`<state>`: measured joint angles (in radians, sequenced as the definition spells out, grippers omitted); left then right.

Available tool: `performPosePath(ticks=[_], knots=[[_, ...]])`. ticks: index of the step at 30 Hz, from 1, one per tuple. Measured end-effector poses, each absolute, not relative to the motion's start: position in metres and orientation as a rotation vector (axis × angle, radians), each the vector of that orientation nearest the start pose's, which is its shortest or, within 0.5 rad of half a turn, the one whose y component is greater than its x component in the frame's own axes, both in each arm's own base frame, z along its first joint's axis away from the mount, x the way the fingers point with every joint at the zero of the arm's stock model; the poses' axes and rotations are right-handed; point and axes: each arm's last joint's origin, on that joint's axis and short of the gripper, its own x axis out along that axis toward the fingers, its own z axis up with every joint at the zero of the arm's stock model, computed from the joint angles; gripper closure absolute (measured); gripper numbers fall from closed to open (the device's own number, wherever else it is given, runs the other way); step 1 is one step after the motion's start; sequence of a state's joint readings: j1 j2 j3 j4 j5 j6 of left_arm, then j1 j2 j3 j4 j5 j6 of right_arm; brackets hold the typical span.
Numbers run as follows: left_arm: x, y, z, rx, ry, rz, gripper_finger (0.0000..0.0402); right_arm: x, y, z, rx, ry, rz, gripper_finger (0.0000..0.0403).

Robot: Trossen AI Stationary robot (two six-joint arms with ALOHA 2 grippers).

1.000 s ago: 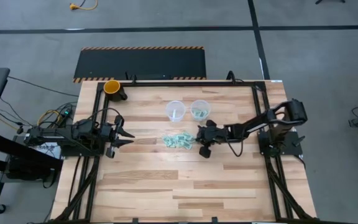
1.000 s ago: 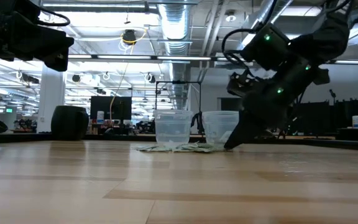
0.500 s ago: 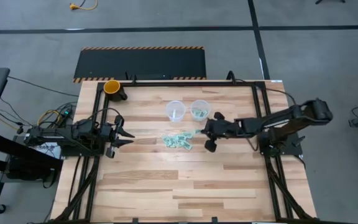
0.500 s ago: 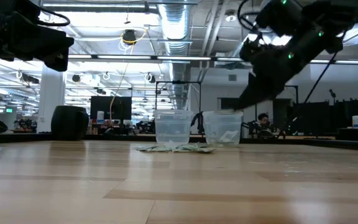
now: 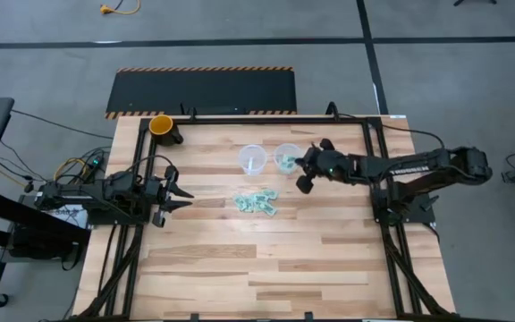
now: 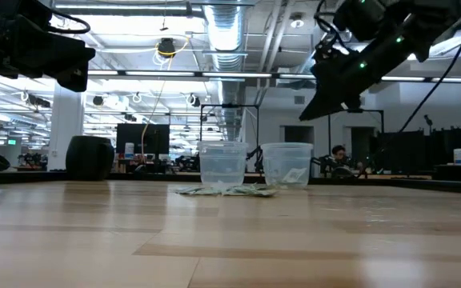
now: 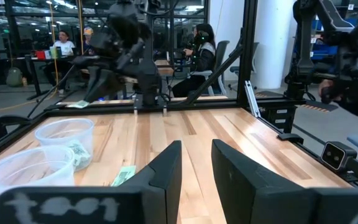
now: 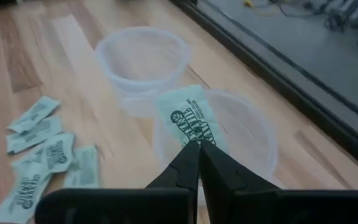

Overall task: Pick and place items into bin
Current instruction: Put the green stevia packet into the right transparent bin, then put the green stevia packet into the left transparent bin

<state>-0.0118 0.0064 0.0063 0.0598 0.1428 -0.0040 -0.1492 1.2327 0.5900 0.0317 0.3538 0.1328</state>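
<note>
Showing wood table (image 5: 240, 259) | grey floor (image 5: 52, 54) | people seated (image 7: 197, 46) behind

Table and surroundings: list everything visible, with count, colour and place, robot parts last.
Packets: a small pile, pale green and white, table centre.
Held packet: one, green and white, above the right cup.
Clear cups: two, side by side behind the pile; the right cup holds packets.
Orange cup: one, table's far left corner.
Black mat: one, floor beyond table.
Left gripper: open, waiting at left edge.
Right gripper: shut on held packet.
</note>
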Motion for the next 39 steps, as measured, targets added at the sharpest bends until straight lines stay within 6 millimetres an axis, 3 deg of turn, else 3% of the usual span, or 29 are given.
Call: performPosePath(ticks=[7,18,24,39], knots=[[0.097,-0.005,0.171,0.0,-0.059,-0.154,0.0324,0.239,-0.057,0.194,0.114,0.596,-0.537,0.0394],[0.097,-0.005,0.171,0.0,-0.06,-0.155,0.0324,0.239,-0.057,0.193,0.111,0.599,-0.546,0.0333],[0.097,-0.005,0.171,0.0,-0.059,-0.155,0.0324,0.24,-0.057,0.194,0.112,0.59,-0.543,0.0326],[0.097,-0.005,0.171,0.0,-0.06,-0.155,0.0324,0.251,-0.018,0.202,0.02,0.504,-0.366,0.0327]])
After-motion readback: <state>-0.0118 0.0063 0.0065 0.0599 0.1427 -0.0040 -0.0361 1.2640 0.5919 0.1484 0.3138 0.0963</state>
